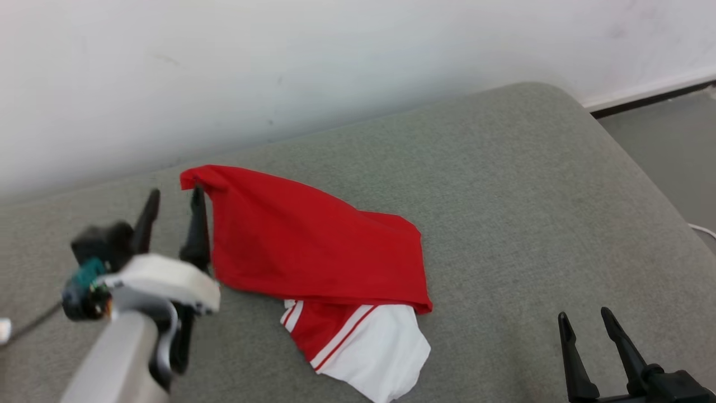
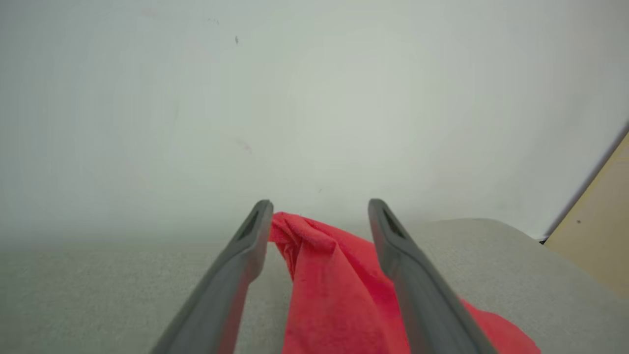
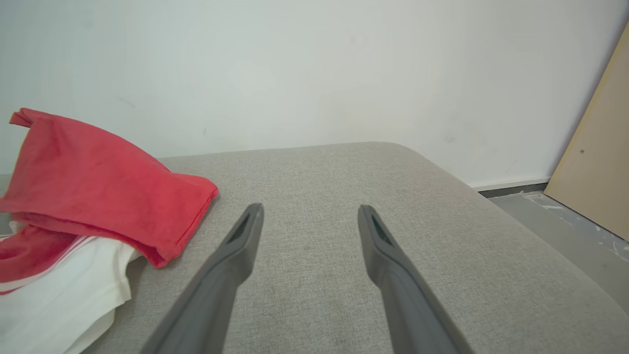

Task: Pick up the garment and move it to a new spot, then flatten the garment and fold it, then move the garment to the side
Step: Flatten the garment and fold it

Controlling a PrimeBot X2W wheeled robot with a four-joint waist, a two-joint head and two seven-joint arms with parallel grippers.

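Left claw (image 1: 175, 196) of mine gapes released, garment (image 1: 313, 246) corner just beside its tips; right claw (image 1: 584, 313) released, well apart.

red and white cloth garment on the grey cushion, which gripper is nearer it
Left. The left gripper is open at a raised corner of the red and white cloth garment; the right gripper is well apart, over the grey cushion.

the left gripper (image 1: 174, 196) is reaching toward the far left edge of the cushion (image 1: 503, 196), its two dark fingers standing wide apart and pointing away, its pale forearm (image 1: 114, 364) rising from the lower left. the right gripper (image 1: 584, 314) is hovering by the cushion's near right corner, fingers spread.
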